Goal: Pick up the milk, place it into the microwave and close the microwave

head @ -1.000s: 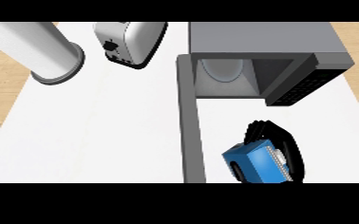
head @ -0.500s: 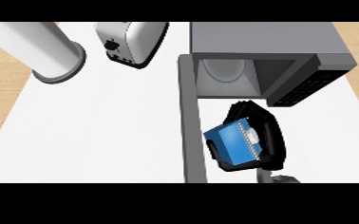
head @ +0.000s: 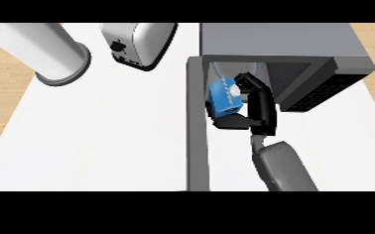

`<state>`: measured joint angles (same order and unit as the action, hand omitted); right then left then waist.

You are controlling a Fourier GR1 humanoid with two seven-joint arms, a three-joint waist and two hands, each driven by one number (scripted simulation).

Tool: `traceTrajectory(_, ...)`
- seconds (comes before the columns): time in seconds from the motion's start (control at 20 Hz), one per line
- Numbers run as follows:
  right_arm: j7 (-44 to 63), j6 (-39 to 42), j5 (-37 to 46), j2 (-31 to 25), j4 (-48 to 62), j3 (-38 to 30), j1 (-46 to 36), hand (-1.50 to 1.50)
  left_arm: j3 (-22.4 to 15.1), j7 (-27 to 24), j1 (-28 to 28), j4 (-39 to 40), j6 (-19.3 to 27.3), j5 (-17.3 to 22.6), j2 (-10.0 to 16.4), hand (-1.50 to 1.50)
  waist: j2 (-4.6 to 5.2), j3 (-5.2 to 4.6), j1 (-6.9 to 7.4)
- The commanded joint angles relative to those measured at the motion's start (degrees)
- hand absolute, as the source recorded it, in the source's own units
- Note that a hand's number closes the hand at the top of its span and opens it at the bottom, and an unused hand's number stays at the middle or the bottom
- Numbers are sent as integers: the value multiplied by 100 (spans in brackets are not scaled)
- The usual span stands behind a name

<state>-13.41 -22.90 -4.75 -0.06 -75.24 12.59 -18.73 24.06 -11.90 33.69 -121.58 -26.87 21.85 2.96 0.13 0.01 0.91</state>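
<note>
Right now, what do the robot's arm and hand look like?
Only the right arm shows. Its forearm is a smooth, rounded grey shell that narrows to a thin grey wrist. The right hand is all black, with chunky black fingers and a thumb. No cables or markings show. The left arm is out of the picture.

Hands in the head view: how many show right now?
1. The right hand holds the milk carton at the open microwave. The left hand does not show.
</note>
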Motion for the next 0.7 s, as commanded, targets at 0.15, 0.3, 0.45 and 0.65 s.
traceTrajectory(0.15, -541, -187, -332, 5, 1971, -619, -1203, 150, 229, -179, -327, 576, -299, -128, 88, -150, 9, 1, 22)
traceTrajectory(0.3, -1105, 331, -360, -59, 2791, -1226, -1449, 150, 489, -75, -383, 574, -376, 154, 267, -150, 16, 3, 20)
traceTrajectory(0.45, -1627, 671, -436, -235, 3536, -1529, -1842, 150, 437, -202, -412, 803, -464, -91, 129, -150, 20, 2, 32)
traceTrajectory(0.65, -2451, 506, -247, -158, 4652, -1720, -2364, 150, 660, 88, -472, 712, -517, 301, 394, -150, 46, 5, 111)
